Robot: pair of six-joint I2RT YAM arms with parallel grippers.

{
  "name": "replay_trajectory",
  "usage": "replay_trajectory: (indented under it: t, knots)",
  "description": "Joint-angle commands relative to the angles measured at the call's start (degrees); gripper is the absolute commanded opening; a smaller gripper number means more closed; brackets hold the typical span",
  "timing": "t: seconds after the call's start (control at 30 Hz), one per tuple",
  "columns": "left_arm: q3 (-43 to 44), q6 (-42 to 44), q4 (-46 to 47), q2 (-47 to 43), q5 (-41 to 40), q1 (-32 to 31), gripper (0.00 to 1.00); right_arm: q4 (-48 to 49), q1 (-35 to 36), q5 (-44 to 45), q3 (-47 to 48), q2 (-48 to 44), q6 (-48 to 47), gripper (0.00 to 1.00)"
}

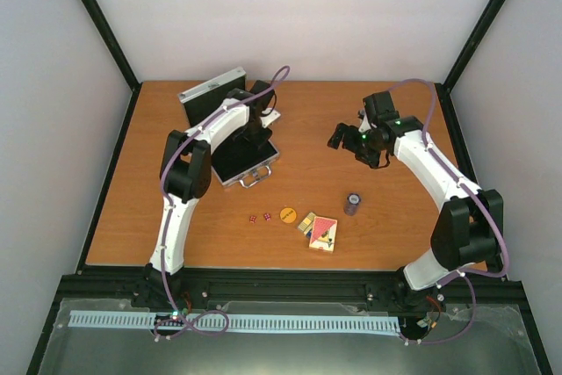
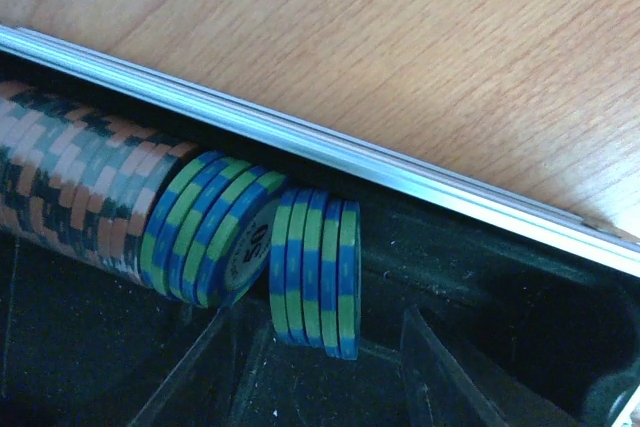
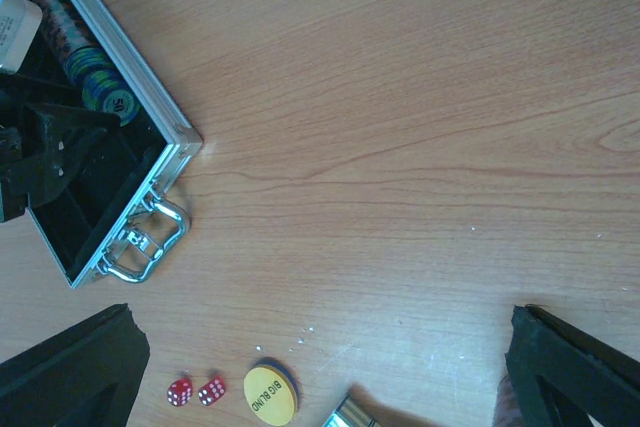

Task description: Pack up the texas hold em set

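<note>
The silver case (image 1: 260, 169) lies open at the back left, black lining up, lid (image 1: 211, 94) raised behind. My left gripper (image 1: 252, 136) is inside it, open and empty. In the left wrist view its black fingers (image 2: 195, 362) stand apart on either side of several upright blue-green chips (image 2: 315, 267), beside tilted blue chips (image 2: 205, 227) and an orange-black row (image 2: 70, 182). My right gripper (image 1: 347, 140) hovers open and empty over bare table. A chip stack (image 1: 352, 204), orange button (image 1: 287, 214), two red dice (image 1: 259, 216) and card decks (image 1: 323, 233) lie on the table in front.
The right wrist view shows the case rim (image 3: 150, 97), its handle (image 3: 150, 237), the dice (image 3: 195, 391), the "BIG BLIND" button (image 3: 270, 394) and a deck corner (image 3: 350, 415). Black frame posts and grey walls enclose the wooden table (image 1: 395, 226).
</note>
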Motion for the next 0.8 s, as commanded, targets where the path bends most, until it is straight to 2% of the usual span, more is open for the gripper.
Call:
replay_trajectory:
  t: [0.0,0.47,0.77]
  knots:
    - [-0.79,-0.58,2.14,-2.31,-2.66,-0.02,0.49,0.78,-0.58,-0.43,-1.01,-1.92,-1.04,1.00]
    - [-4.59,-1.20,6.68,-5.09,-9.17,-0.82,0.49,1.40,-0.55,-1.44,-1.91,-1.89,-1.79,1.00]
    - [-5.33,-2.50,8.98,-6.01,-8.52,-0.84,0.50,1.40,-0.58,-1.68,-2.26,-2.19,-2.09,1.00]
